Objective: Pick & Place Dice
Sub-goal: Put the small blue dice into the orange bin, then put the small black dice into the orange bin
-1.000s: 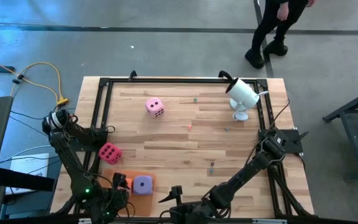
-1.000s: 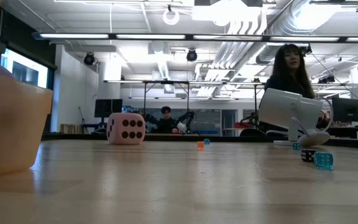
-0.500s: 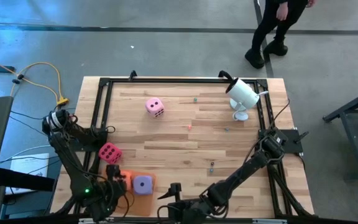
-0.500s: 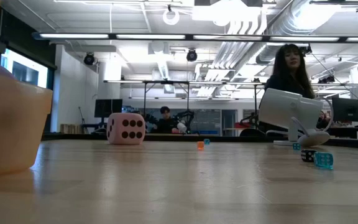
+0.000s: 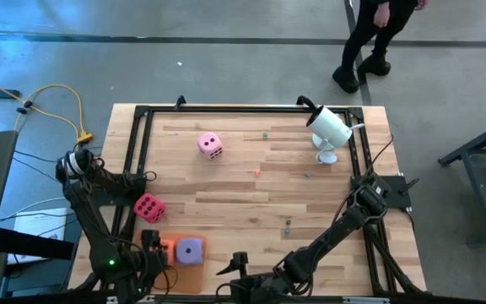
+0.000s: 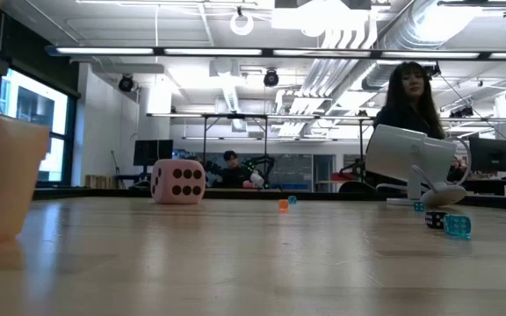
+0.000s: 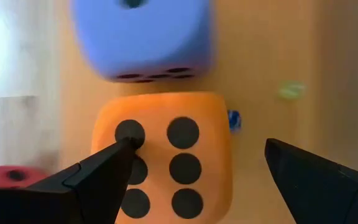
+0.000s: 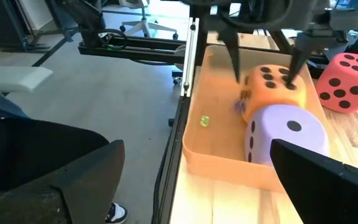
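An orange tray (image 5: 184,268) sits at the table's near left with the orange die (image 7: 166,162) and the purple die (image 5: 190,250) in it, side by side. The magenta die (image 5: 148,207) lies on the wood just beyond the tray. The light pink die (image 5: 209,145) rests far back. My left gripper (image 7: 197,149) hangs open over the orange die, pointing down. My right gripper (image 8: 197,146) waits open near the table's front edge, right of the tray and facing it. My left gripper comes from above, pointing down. One fingertip (image 7: 126,146) stands over the orange die's six-pip top face (image 7: 166,134), near one edge, and the other finger (image 7: 278,152) is past the die's side. Whether that tip touches the face, I cannot tell.
A white lamp-like object (image 5: 330,128) stands at the far right corner. Tiny dice (image 5: 288,224) lie scattered on the wood, and some are in the tray (image 8: 204,120). A black frame (image 5: 142,152) runs round the table. A person (image 5: 378,34) stands beyond the far edge.
My left gripper has shifted a little toward the table's left edge over the tray and rolled about its own axis, staying open. The tray with its two dice has slid slightly toward the left edge as well.
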Available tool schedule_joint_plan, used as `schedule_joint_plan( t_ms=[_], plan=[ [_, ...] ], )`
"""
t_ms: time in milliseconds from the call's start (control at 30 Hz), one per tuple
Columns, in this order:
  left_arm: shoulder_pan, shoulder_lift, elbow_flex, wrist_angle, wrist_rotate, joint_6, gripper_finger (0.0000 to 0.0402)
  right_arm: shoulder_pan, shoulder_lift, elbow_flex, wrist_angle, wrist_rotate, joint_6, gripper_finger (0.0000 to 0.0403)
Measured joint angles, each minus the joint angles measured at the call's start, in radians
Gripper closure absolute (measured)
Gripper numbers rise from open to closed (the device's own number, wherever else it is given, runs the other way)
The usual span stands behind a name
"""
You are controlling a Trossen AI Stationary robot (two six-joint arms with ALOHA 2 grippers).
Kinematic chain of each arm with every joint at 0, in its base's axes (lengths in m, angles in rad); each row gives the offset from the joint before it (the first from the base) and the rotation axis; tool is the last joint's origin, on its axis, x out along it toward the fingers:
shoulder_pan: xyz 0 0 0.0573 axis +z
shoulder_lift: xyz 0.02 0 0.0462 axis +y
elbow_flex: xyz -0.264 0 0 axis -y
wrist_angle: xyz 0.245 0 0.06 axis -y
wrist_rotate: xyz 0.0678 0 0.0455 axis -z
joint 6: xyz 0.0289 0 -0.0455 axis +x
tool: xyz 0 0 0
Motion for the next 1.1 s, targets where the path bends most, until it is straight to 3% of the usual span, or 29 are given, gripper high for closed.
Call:
schedule_joint_plan(
  t_ms=[533, 733, 967, 1100],
  plan=[
    [-0.001, -0.01, 0.003, 0.004, -0.003, 0.057, 0.0052, -0.013, 0.0, 0.0, -0.032, -0.003, 0.033, 0.0011],
    [-0.001, -0.034, 0.004, 0.004, -0.148, 0.084, 0.0052, -0.011, 0.0, 0.0, -0.036, -0.002, 0.032, 0.0011],
    [-0.001, -0.051, 0.004, 0.007, -0.247, 0.107, 0.0052, -0.011, 0.0, 0.0, -0.048, 0.001, 0.032, 0.0011],
    [-0.001, -0.051, 0.001, 0.094, -0.375, 0.178, 0.0052, -0.011, 0.0, 0.0, -0.055, 0.001, 0.039, 0.0011]
  ],
)
